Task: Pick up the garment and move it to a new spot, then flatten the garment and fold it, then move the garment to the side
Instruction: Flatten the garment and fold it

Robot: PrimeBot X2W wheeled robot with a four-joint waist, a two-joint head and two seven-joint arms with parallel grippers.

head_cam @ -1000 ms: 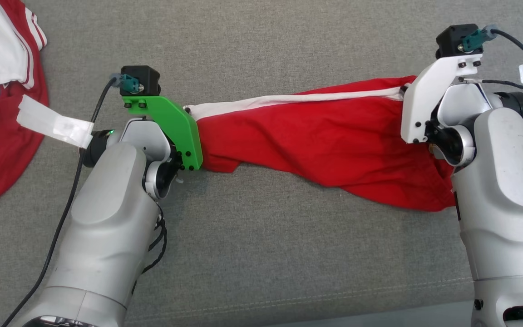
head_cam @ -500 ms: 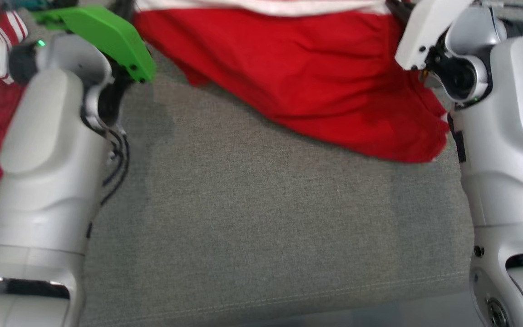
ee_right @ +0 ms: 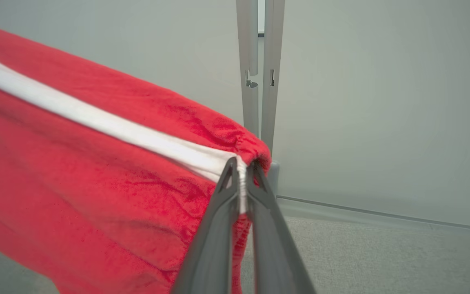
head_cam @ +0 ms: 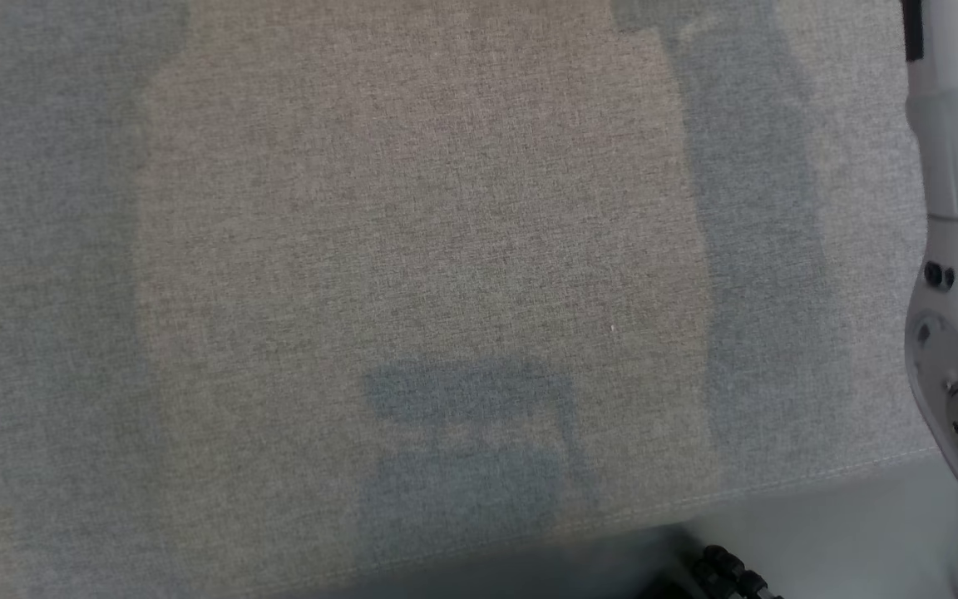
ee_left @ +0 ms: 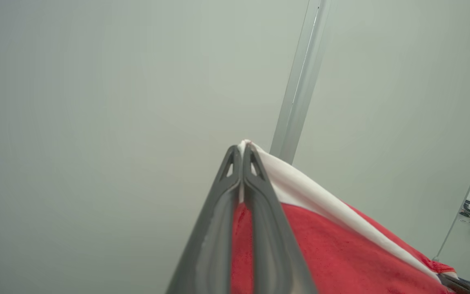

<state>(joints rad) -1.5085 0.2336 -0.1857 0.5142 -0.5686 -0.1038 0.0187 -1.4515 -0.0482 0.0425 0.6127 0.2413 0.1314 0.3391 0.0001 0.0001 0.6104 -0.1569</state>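
Garment [ee_right: 76, 163] now aloft between pincers [ee_left: 242, 151] [ee_right: 242, 165]

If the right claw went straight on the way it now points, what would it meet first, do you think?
Probably the grey upright post between the pale wall panels, straight beyond the right claw; how far off is unclear.

Garment [ee_right: 96, 175] spans left hand [ee_left: 242, 151] to right hand [ee_right: 241, 165] (aloft).

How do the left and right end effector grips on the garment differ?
The left end effector pinches the garment at a white corner; the right end effector pinches gathered edge where the white stripe ends. Cloth trails rightward from the left, leftward from the right. Both are shut on it.
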